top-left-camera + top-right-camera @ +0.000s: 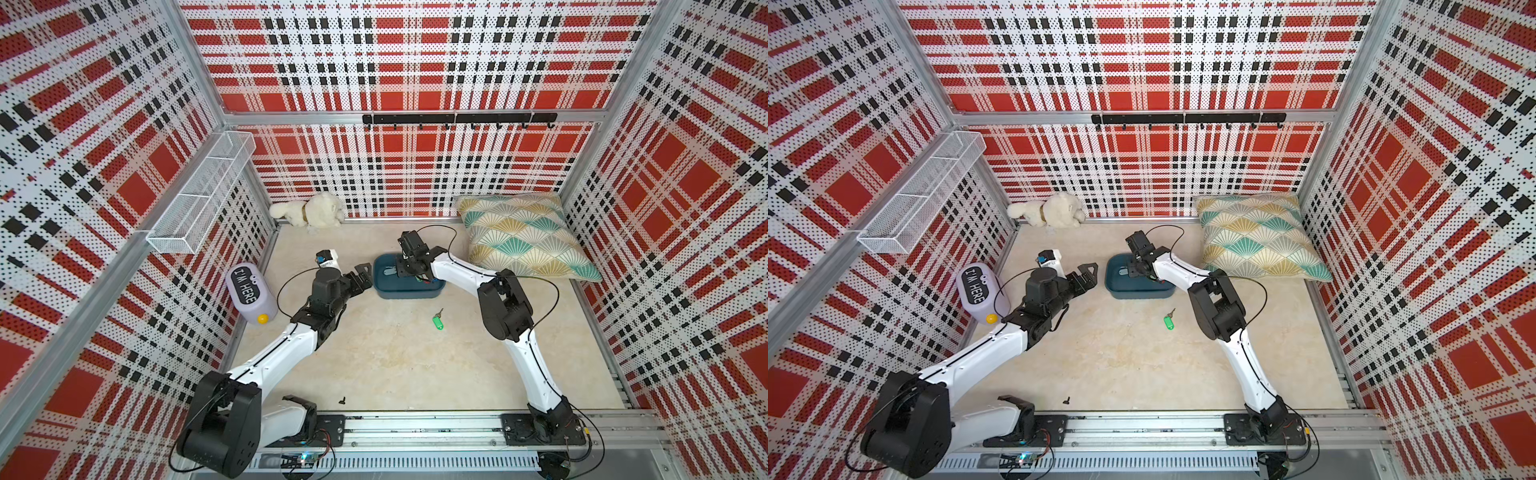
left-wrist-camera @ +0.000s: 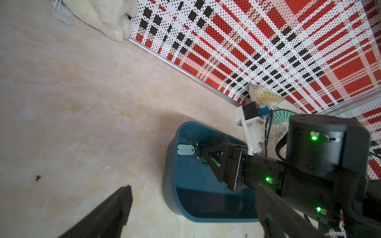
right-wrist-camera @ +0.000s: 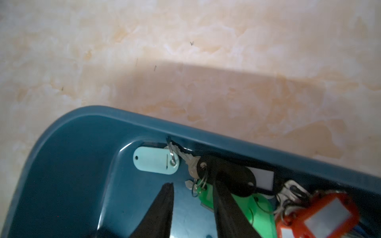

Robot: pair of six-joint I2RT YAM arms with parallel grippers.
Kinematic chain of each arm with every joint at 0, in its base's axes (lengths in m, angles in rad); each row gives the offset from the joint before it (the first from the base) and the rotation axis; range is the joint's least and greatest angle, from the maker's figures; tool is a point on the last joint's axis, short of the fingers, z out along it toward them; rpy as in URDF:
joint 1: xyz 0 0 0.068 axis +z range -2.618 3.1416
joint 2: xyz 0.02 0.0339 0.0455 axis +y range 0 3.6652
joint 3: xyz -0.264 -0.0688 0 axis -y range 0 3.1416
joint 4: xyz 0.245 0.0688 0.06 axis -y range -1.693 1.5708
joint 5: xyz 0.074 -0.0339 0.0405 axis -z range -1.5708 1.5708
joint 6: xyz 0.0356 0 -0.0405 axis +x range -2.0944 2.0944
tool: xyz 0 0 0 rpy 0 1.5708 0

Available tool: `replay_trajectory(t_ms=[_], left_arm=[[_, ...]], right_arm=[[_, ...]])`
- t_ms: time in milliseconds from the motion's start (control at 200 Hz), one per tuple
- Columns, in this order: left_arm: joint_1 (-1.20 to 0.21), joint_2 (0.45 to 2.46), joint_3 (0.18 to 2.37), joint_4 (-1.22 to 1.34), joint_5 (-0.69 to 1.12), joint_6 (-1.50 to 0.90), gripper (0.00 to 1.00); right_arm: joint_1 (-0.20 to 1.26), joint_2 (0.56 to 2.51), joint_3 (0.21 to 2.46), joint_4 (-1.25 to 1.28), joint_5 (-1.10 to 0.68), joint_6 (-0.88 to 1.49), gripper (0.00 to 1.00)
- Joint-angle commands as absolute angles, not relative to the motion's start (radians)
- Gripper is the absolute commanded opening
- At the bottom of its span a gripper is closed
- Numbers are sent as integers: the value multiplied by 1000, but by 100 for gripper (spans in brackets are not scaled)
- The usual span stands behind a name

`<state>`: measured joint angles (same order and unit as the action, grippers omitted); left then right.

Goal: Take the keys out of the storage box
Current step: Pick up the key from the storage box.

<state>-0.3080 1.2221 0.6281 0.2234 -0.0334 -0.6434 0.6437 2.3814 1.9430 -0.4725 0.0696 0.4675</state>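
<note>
The right tool (image 3: pixel 192 181) hangs inside the storage box (image 3: pixel 61 164), its tapered black fingers (image 3: pixel 160 210) narrowed but apart, one lying across a black oblong tag (image 3: pixel 243 175), nothing visibly clamped. Just past its tips lies one pale teal tag (image 3: pixel 155 160) on a steel ring, and beside it one green tag (image 3: pixel 259 208) and one red-orange tag (image 3: pixel 321 214), all keys on glossy, round-cornered teal-blue plastic. Farther out, the left tool (image 1: pixel 365 277) gapes wide beside the box, and one green-tagged key (image 1: pixel 437 321) lies on the marbled beige bench (image 1: pixel 395 365).

I see bright, even light in both top views, and the walls (image 1: pixel 415 62) bend at the edges. In the right wrist view a big soft shadow lies on the floor (image 3: pixel 226 86) by the storage box (image 3: pixel 61 164). The orange tag (image 3: pixel 325 214) looks blurry.
</note>
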Motion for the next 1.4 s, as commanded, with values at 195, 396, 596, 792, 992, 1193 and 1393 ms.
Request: replay_trajectory(t_ms=[195,396,596,792,992,1193,1393], left_arm=[[-295,1226,611,236,-32,-624,99],[-290,1224,608,235,-32,-621,99],[-284,1216,607,235,-29,-620,99],[-283,1213,604,242,-17,-621,99],[-291,1199,597,248,-10,-627,99],[-315,1179,596,251,-14,-625,99],[-365,1181,617,243,-43,-611,99]], right_arm=[[644,2444,2004,-503,80,478,22],[643,2434,2017,-503,83,474,5],[643,2391,2041,-524,83,458,0],[644,2274,1968,-502,92,445,0],[644,2168,1887,-486,83,436,0],[666,1992,1777,-492,36,403,0],[755,1613,1421,-455,59,385,0]])
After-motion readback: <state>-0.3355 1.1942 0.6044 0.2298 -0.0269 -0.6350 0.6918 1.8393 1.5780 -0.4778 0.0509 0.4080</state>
